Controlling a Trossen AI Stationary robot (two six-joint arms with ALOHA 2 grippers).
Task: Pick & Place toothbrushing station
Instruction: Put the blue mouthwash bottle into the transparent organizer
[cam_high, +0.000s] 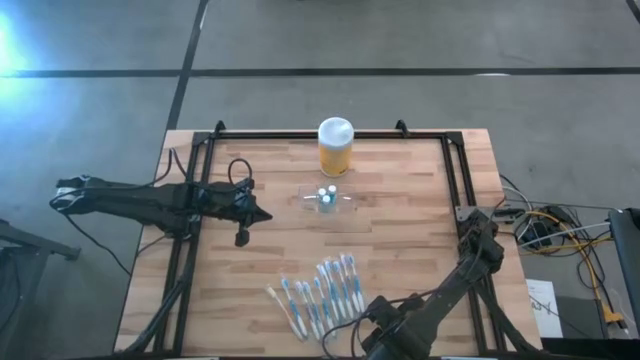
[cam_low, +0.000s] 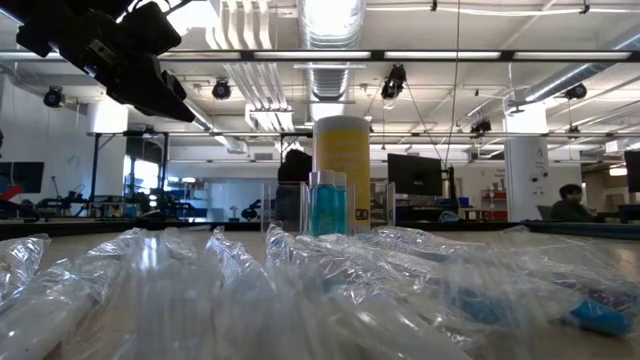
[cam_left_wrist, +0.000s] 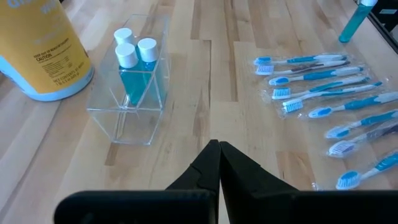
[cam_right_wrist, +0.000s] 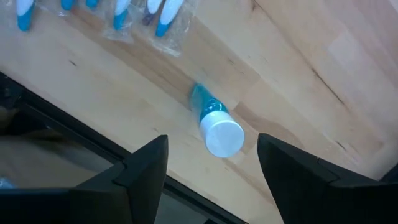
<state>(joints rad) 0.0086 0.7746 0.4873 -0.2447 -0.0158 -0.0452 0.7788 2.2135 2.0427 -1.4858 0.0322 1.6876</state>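
Station partly stocked. The toothbrushing station (cam_high: 327, 200), a clear holder, sits mid-surface just near of the yellow jar (cam_high: 335, 146). It has small blue bottles (cam_left_wrist: 134, 62) with white caps upright in it: three caps show in the left wrist view, packed in the middle, and the slots at both ends look empty. No toothbrush in it as far as visible.

Left to do, my read: the wrapped toothbrushes (cam_high: 320, 290) lie in a row at the near edge of the wood surface (cam_high: 400, 220), all apart from the station. One more blue bottle (cam_right_wrist: 214, 124) stands loose and upright near the near edge, by the frame rail.

Left hand (cam_high: 262, 215): fingers pinched together, holding nothing, raised over the surface left of the station and pointing toward it, arm stretched in from the left side.

Right hand (cam_right_wrist: 211, 158): fingers spread wide, empty, low at the near edge, aimed down over the loose bottle, which shows between the fingers but is not touched. Arm folded back along the near right corner. Likely next pick is that bottle; it could tip when the fingers close on it.
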